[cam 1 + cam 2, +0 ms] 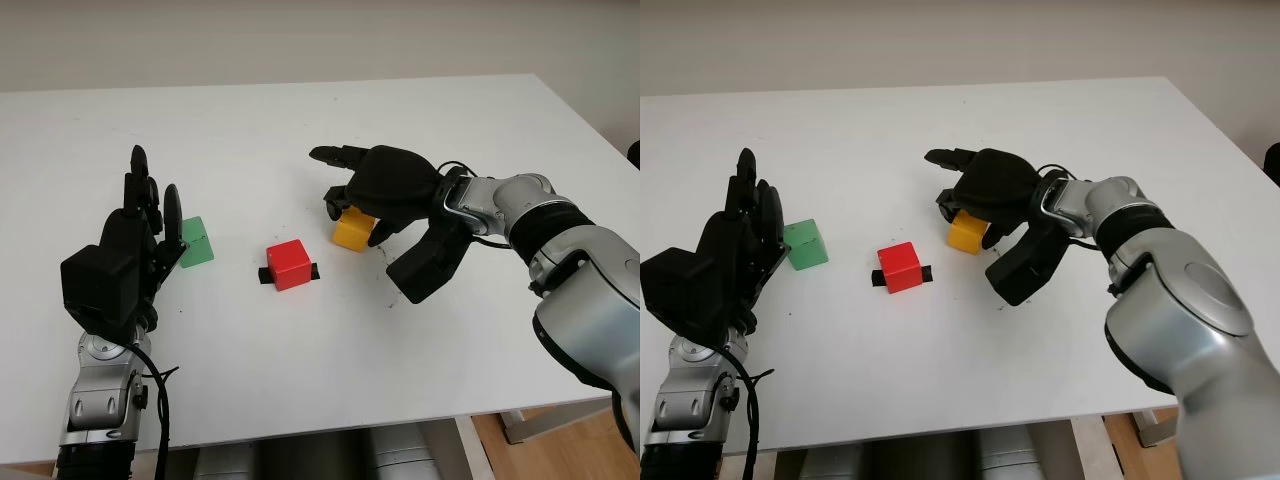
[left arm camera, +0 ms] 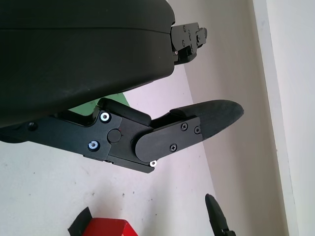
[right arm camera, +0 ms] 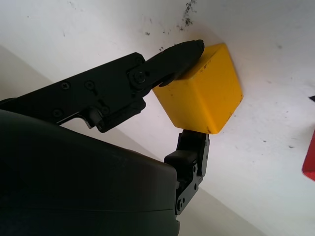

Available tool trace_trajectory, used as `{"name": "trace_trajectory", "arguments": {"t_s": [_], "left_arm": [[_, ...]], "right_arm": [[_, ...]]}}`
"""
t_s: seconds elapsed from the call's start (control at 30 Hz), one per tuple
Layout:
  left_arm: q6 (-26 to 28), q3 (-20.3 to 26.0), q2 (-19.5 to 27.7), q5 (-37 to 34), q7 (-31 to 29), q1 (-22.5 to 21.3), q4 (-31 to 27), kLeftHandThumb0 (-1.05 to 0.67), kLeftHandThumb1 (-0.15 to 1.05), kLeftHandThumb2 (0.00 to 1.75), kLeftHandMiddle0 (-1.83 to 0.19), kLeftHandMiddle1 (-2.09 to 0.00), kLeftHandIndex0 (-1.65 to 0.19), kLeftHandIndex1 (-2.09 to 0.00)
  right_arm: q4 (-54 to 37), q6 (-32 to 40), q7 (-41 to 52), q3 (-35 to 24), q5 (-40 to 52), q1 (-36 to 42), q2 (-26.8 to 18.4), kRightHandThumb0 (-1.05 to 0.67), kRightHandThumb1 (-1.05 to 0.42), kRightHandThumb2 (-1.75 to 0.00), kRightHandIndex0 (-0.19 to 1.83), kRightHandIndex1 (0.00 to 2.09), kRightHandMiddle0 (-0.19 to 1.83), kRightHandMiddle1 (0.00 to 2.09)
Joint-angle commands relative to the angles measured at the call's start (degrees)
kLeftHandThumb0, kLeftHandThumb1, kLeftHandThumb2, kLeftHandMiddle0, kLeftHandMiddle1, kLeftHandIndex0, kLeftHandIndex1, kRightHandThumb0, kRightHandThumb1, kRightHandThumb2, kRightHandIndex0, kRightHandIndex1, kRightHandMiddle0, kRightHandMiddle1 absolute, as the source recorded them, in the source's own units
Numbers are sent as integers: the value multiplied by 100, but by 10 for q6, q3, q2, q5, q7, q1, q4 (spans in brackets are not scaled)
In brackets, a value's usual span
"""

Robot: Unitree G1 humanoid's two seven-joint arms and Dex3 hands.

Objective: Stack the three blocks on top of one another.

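Note:
Near the table's middle lies a yellow block (image 1: pixel 352 233), and my right hand (image 1: pixel 350 208) is closing on it from the side. In the right wrist view one finger (image 3: pixel 172 59) presses the yellow block (image 3: pixel 204 98) on one side and another presses the opposite side. A red block (image 1: pixel 290 265) sits on the table just left of the yellow one, apart from it. Farther left is a green block (image 1: pixel 197 242). My left hand (image 1: pixel 145 215) is open, upright beside the green block and holding nothing. In the left wrist view, the red block (image 2: pixel 108 228) and the green block (image 2: pixel 93 104) show past the hand.
The blocks lie on a white table (image 1: pixel 300 120). Strips of black tape (image 1: pixel 263 276) stick out from under the red block. Small dark scuff marks (image 1: pixel 385 262) dot the surface near the right hand. The table's front edge runs close to both arms.

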Motion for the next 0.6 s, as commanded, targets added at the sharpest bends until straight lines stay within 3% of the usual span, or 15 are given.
{"name": "trace_trajectory", "arguments": {"t_s": [0.0, 0.3, 0.57], "left_arm": [[-4, 1, 6, 1, -2, 0, -8, -72, 105, 72, 14, -5, 15, -5], [0, 1, 3, 0, 0, 2, -13, -72, 105, 71, 13, -5, 15, -6], [-2, 1, 3, 0, -2, 5, -15, -72, 105, 72, 14, -5, 15, -5]], "right_arm": [[4, -5, 14, -20, 23, 5, 1, -43, -95, -5, 13, 7, 48, 127], [8, -5, 145, -107, 134, 22, 4, -41, -92, -5, 18, 7, 51, 121], [0, 6, 319, -246, 304, 42, 20, -35, -91, -5, 21, 7, 51, 121]]}}
